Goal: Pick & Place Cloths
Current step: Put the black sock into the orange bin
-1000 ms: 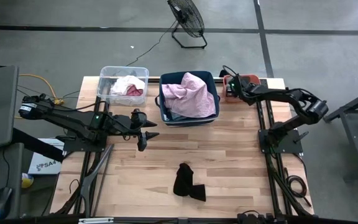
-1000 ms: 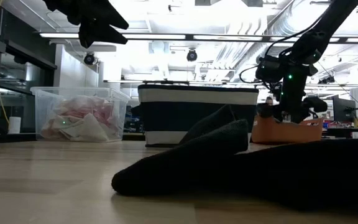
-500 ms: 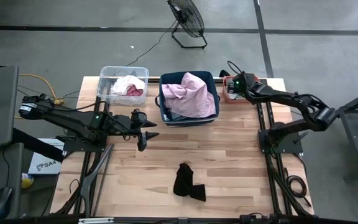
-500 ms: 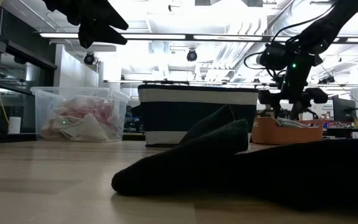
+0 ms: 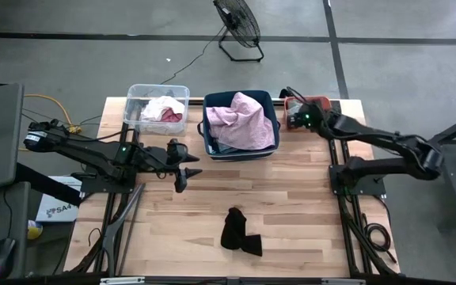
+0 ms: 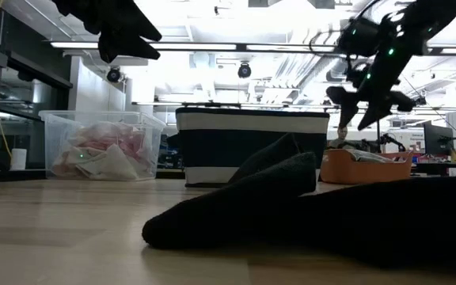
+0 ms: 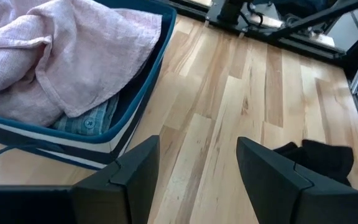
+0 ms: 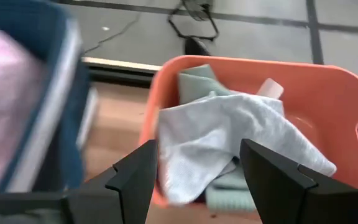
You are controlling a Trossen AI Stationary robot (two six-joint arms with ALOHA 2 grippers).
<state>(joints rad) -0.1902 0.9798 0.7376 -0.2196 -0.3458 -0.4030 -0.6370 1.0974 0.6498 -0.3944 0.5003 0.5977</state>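
The right tool [image 8: 196, 180] hangs with its fingers spread and empty just above the coral bin [image 8: 328, 106], where a white cloth [image 8: 229, 140] lies beneath it. The left tool [image 5: 187, 169], also spread and empty, hovers over the desk [image 5: 291, 206] near the navy bin [image 5: 210, 146]. A black cloth [image 5: 238, 230] lies well apart.

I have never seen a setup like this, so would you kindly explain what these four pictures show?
Two dark robot arms work at a wooden table. One picture looks straight down, one looks level across the tabletop, and two come from cameras on the arms' wrists. Along the far edge stand a clear bin, a navy bin with a pink cloth, and a coral bin with a white cloth. A black cloth lies on the bare wood. The left tool and right tool are open, holding nothing.
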